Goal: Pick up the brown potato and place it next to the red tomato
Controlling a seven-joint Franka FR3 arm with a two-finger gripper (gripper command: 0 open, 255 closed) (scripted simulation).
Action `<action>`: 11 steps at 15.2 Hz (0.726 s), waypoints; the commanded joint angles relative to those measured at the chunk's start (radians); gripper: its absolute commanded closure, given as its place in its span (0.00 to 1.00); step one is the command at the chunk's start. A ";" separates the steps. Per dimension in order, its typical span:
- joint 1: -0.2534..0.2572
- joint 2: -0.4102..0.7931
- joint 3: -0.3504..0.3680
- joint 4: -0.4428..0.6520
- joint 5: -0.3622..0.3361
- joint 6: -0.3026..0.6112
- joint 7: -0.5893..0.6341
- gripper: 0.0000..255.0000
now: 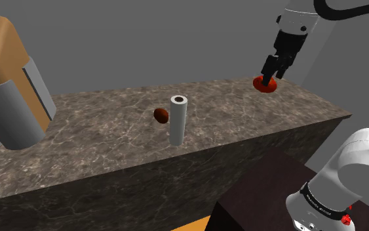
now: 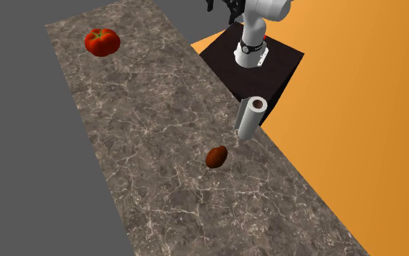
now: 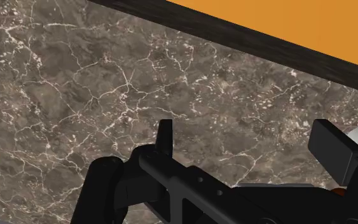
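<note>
We are finding the hand (image 1: 271, 73) released and empty, hanging over the tabletop (image 1: 111, 138) at the red tomato (image 1: 265, 84) end. The brown potato (image 1: 161, 116) is lying well apart, just beside an upright white roll (image 1: 178, 120). We are judging the reach as not yet begun; the next move is calling for travel to the potato, clearing the roll.

White arm (image 1: 356, 167) stands on its base at the shoulder view's lower right. Its upper links run past the frame edge. The wrist (image 1: 297, 23) shows at the upper right, white, angled down and toward that view's left. The black gripper (image 1: 272, 71) hangs below the wrist, pointing down with a slight tilt. In the wrist view the gripper (image 3: 247, 132) has its fingers (image 3: 165, 137) spread well apart: one is slim and seen edge-on, the other shows a broad flat pad. In the second exterior view the base (image 2: 252, 45) stands upright near the top edge, with a white link above it.
</note>
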 commanded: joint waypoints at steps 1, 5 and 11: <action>0.000 0.000 0.000 0.000 0.000 0.000 0.000 0.00; 0.017 0.110 0.037 0.004 0.018 0.113 0.035 0.00; 0.037 0.297 0.093 0.048 0.027 0.266 0.087 0.00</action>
